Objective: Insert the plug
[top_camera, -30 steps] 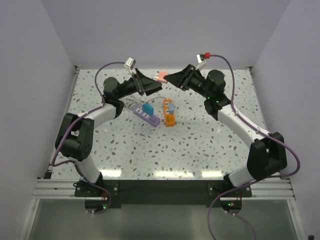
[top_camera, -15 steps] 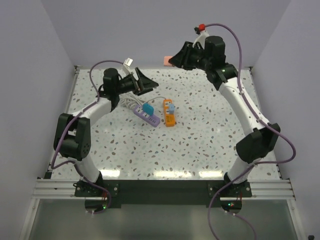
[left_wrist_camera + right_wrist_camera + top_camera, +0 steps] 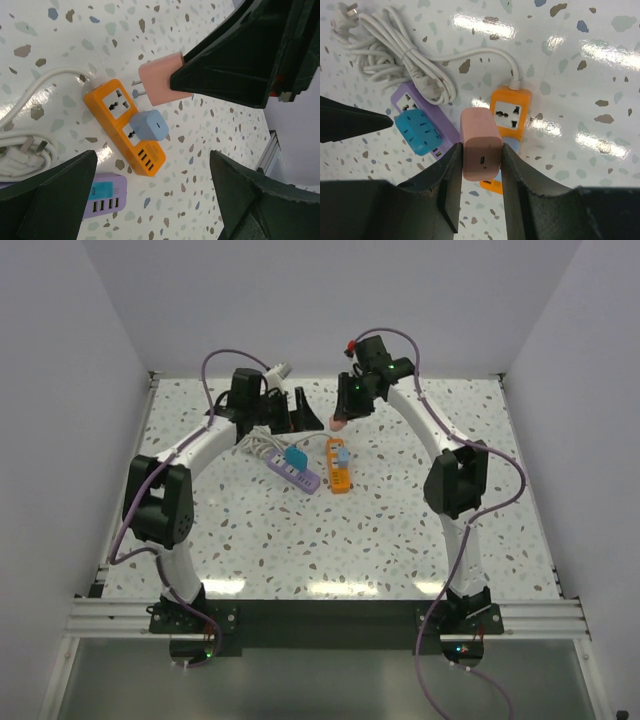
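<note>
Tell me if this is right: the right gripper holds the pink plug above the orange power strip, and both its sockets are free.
Not quite: only one socket is free; a light-blue adapter fills the other, as the left wrist view shows. The right gripper does hold the pink plug above the orange power strip.

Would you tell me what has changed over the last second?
The right gripper, shut on the pink plug, swung up and back, then came down over the orange strip. The left gripper stayed open, turning and coming lower. Neither the orange strip nor the purple strip moved.
</note>
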Tool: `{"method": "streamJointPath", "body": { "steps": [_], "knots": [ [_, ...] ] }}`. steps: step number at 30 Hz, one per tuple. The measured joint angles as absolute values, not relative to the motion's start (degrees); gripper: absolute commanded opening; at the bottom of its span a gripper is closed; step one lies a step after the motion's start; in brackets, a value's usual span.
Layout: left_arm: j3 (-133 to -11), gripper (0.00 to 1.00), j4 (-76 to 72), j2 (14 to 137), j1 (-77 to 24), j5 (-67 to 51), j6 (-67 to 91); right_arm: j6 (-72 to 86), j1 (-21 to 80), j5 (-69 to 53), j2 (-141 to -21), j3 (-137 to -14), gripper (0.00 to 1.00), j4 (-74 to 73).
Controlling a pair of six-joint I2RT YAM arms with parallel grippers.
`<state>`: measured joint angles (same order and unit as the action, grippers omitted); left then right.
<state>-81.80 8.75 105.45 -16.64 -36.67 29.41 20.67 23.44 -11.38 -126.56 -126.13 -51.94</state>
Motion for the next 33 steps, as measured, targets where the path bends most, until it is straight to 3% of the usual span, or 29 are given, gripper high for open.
{"method": "streamJointPath", "body": {
  "steps": [5,13,33],
  "knots": [
    [-82.91,1.00,12.88,107.59,-18.04,-35.38,26.59,18.24,24.43,-8.45,-129.54,-132.35,0.00,-58.11],
    [-83.37,1.00,15.49,107.85,-18.02,-33.21,23.75,15.33,25.80,-3.70,-130.17,-131.00,0.00,-63.88],
    [-83.40,1.00,16.43,107.90,-18.02,-31.53,21.15,15.40,26.74,-0.60,-136.64,-137.08,0.00,-64.03]
  ]
}}
